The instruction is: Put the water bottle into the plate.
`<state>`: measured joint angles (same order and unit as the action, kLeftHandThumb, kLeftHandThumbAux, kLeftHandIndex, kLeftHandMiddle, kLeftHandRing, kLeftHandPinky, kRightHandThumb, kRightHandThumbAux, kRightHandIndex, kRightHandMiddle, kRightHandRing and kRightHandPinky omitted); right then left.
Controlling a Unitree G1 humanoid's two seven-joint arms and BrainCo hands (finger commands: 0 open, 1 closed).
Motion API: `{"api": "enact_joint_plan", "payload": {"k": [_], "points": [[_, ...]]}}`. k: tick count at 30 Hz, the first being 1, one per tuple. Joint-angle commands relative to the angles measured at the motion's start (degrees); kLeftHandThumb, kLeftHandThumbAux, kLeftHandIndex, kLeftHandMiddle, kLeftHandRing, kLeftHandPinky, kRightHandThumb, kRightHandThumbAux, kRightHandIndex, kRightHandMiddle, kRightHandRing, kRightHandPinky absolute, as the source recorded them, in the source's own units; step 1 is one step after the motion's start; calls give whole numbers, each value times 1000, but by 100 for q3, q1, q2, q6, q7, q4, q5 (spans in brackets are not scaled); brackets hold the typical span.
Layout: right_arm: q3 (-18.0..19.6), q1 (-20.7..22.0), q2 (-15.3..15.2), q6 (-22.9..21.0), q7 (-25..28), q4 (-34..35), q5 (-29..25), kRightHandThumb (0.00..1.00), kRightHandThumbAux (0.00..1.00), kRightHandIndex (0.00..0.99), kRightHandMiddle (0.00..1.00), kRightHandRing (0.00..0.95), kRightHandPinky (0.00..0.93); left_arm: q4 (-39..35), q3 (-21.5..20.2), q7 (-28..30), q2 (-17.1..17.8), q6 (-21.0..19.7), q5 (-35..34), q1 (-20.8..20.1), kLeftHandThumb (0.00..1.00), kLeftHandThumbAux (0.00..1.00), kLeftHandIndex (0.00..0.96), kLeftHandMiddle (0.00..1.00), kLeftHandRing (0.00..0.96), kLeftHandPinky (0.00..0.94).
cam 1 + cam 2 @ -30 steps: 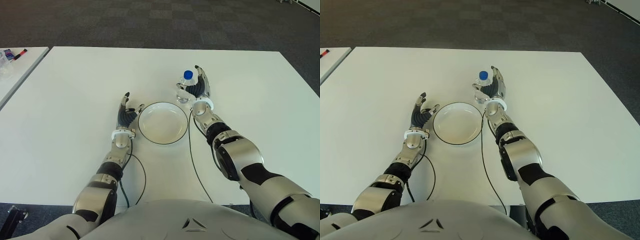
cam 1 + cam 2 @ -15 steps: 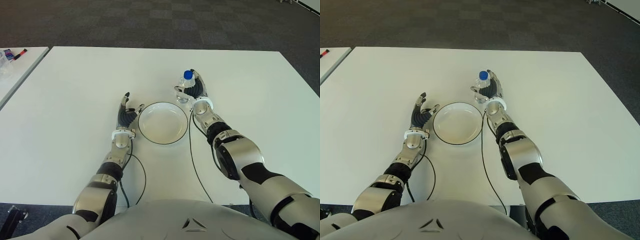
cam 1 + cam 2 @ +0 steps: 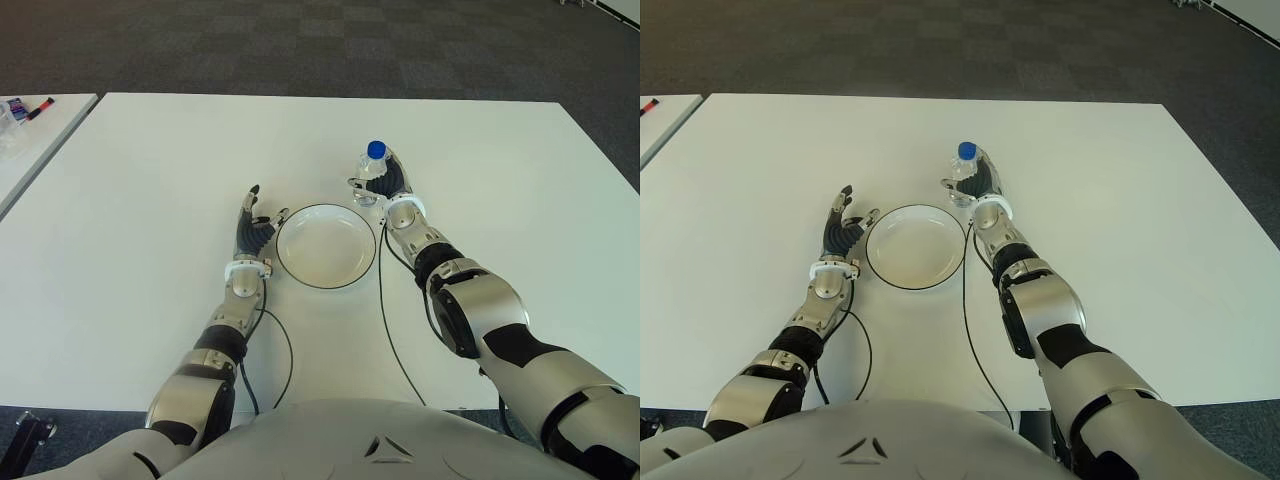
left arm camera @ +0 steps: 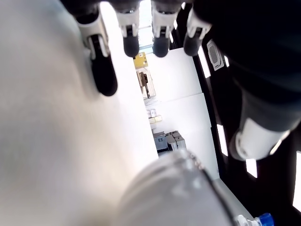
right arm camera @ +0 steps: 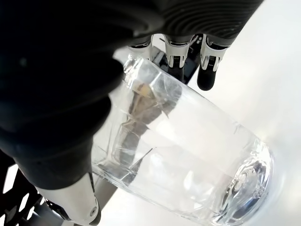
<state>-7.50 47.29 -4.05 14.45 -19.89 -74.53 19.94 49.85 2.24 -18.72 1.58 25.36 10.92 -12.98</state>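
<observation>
A: Right wrist view: right robot hand [image 5: 141, 70] is open round the bottle [image 5: 188, 155], which is standing on the tabletop [image 3: 150, 180] just beyond the plate [image 3: 327, 246].

B: Progress?

A: Grip, lift & placing are pending. Left robot hand [image 3: 252, 228], beside plate, is hanging open, empty. No label readable.
</observation>
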Motion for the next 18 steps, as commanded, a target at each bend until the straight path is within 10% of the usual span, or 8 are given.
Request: {"api": "enact_joint_plan", "payload": {"k": [1, 18], "points": [[40, 7, -15, -64, 117, -107, -62, 0, 822, 0, 14, 21, 82, 382, 180, 136, -218, -446, 75, 474, 234, 627, 2, 0, 0, 0], [140, -81, 33, -21, 318, -172, -119, 0, 767, 0, 12, 21, 64, 303, 208, 140, -233, -435, 42, 522, 238, 618, 5, 0, 0, 0]]}}
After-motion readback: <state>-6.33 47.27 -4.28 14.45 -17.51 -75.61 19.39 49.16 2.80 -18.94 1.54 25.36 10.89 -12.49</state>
